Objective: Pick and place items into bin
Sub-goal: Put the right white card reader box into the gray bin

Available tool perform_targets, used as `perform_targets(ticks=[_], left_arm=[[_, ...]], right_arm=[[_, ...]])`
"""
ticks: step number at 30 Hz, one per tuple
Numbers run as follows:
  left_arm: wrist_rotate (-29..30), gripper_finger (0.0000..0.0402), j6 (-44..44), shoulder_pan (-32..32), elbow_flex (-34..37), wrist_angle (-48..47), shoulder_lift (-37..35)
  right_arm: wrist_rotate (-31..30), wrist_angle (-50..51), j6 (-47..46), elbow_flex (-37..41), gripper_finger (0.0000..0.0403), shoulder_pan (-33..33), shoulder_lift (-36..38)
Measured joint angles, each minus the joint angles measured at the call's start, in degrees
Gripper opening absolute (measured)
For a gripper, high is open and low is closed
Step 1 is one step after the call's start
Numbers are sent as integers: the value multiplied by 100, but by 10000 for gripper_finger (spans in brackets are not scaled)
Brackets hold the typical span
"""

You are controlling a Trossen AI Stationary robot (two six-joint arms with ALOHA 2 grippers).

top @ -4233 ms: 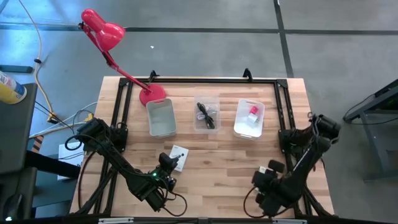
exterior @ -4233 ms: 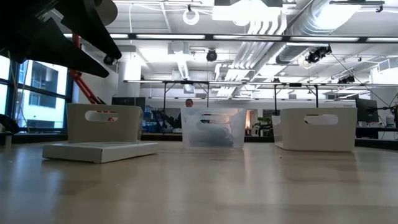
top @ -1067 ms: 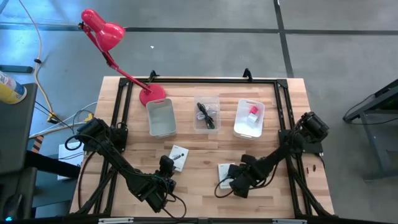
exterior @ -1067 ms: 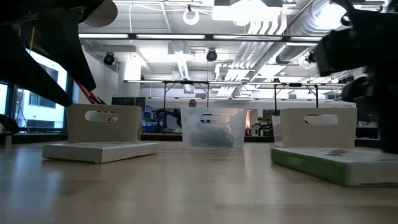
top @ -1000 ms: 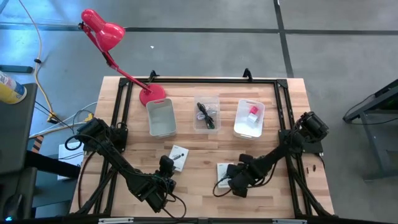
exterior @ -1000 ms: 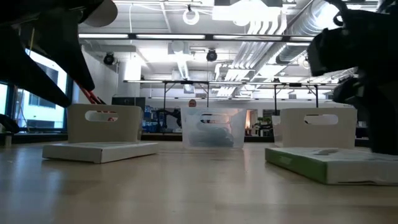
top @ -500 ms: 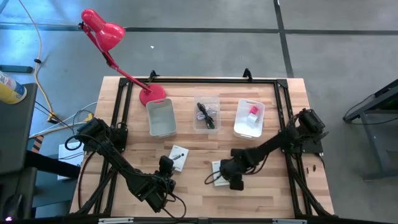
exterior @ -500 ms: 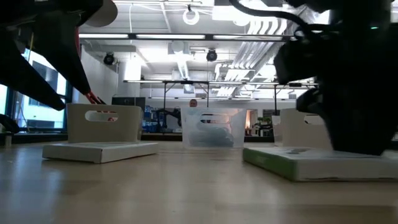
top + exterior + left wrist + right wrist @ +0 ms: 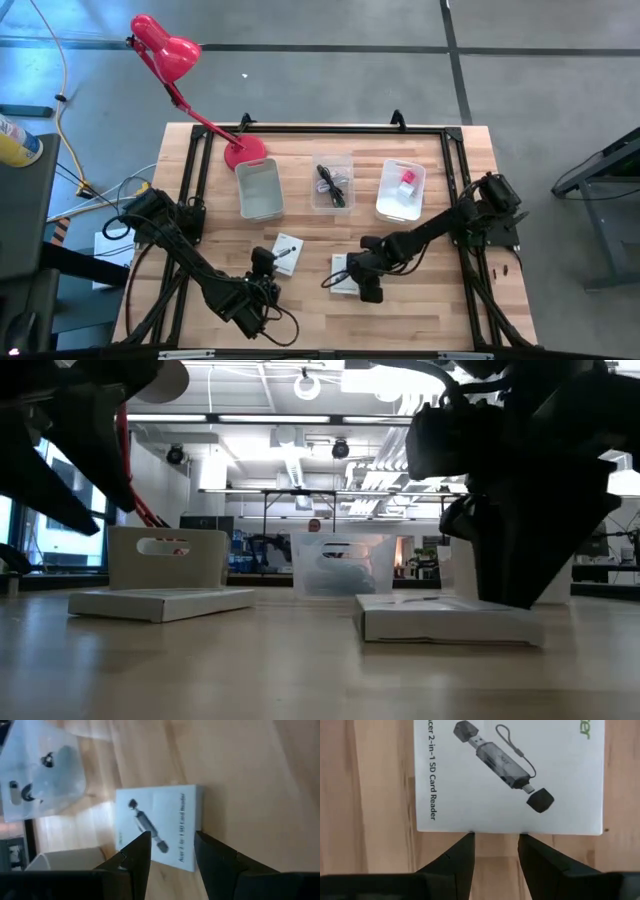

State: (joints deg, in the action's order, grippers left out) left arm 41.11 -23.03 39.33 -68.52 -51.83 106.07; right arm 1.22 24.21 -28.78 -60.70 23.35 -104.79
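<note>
Two flat white card-reader boxes with dark print lie on the table. One box lies just past my left gripper, which is open and raised above the table. The other box lies flat at the table's middle. My right gripper is open, and its tips stand at that box's right-hand edge. A black cable lies in the clear bin and a pink cube in the right white bin. My right gripper meets the second box at the edge that faces the table's right and near side. Both fingertips stand against that edge, side by side, slanting down from the right. The box lies flat on the table.
Three bins stand in a row toward the far edge: a white bin, a clear bin and another white bin. A red desk lamp has its base at the far left corner. Bare wood lies between the boxes and bins.
My right gripper has moved toward the table's left edge and slightly toward the far edge. The second box has slid along the table ahead of it, from right of centre to the middle, and has turned about as it slid.
</note>
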Motion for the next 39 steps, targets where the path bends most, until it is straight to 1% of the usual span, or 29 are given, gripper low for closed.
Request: perform_targets(ticks=[4, 7, 9, 12, 13, 16, 19, 20, 22, 24, 28, 32, 35, 39], left_arm=[[30, 138, -223, 7, 337, -70, -335], [23, 138, -665, 49, 839, -17, -815], [21, 138, -884, 60, 1244, 277, -1200], [-12, 138, -819, 98, 1900, 1270, -1845], [-14, 138, -716, 96, 2122, 1739, -2043], [-20, 138, -21, 81, 2730, 3498, -2602], [-58, 138, 810, -44, 3220, 5446, -2932], [-108, 138, 920, -123, 3342, 5949, -2975], [-375, 138, 974, -356, 3504, 6479, -3015], [-718, 138, 865, -624, 3580, 6764, -2982], [-1447, 138, 297, -1096, 3619, 7209, -2672], [-1959, 138, -218, -1420, 3614, 7328, -2421], [-2388, 138, -317, -1552, 3614, 7269, -2351], [-2526, 138, -389, -1606, 3614, 7417, -2350]], right_arm=[[-121, -11, 148, 1, 142, -45, 0], [-223, -13, 225, 2, 142, -52, 0], [-252, -15, 311, 0, 142, -52, 0], [-337, -17, 407, 0, 142, -52, 0], [-382, -17, 453, 2, 142, -52, 0], [-426, -58, 503, 2, 142, -58, 0], [-414, -154, 569, 2, 142, -86, 2], [-412, -209, 586, 2, 142, -89, 2], [-412, -307, 615, 2, 142, -122, 2], [-420, -394, 636, 2, 142, -131, 2], [-448, -564, 710, 2, 142, -161, 2], [-427, -502, 696, 2, 142, -161, 7], [-403, -122, 549, 2, 142, -123, 7], [-372, 537, 403, 2, 142, 9, 7]])
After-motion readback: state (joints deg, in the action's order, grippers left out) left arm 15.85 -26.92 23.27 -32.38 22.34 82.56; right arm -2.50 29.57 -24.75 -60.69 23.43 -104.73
